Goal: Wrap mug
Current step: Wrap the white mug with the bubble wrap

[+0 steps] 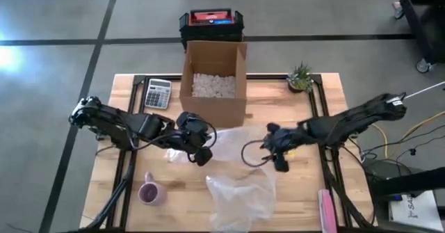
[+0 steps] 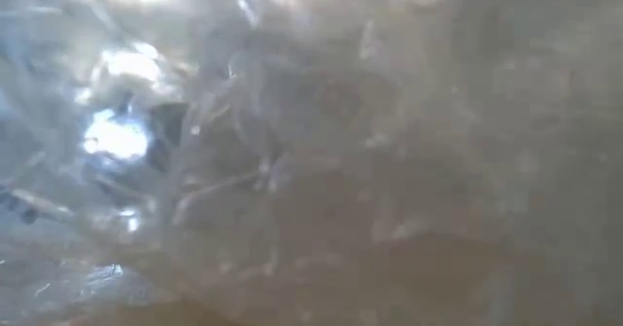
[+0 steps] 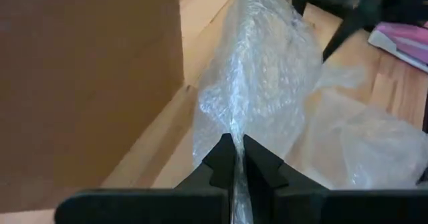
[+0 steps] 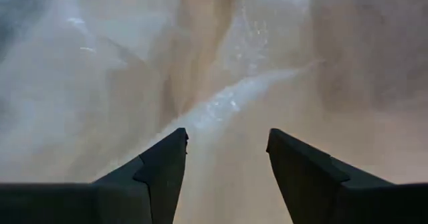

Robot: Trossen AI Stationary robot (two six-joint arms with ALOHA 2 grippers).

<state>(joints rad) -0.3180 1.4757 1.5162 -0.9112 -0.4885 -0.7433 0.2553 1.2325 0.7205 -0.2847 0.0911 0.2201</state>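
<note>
- Bubble wrap (image 1: 240, 184) lay mid-worktop (image 1: 125, 163), pinched by the left claw (image 3: 234, 158); the right claw (image 4: 227, 160) was spread over it.
- Pink mug (image 1: 149, 192) sat at seven o'clock, cardboard box (image 1: 214, 83) at twelve, calculator (image 1: 158, 93) at eleven.

I see grey floor (image 1: 55, 24) with dark lines, glare at its left edge, and a black cart (image 1: 425, 17) top right.

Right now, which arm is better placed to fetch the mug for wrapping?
The right, probably. The left gripper is shut on the bubble wrap, so it is busy, although the pink mug sits nearer it. The right gripper is open above the wrap.
</note>
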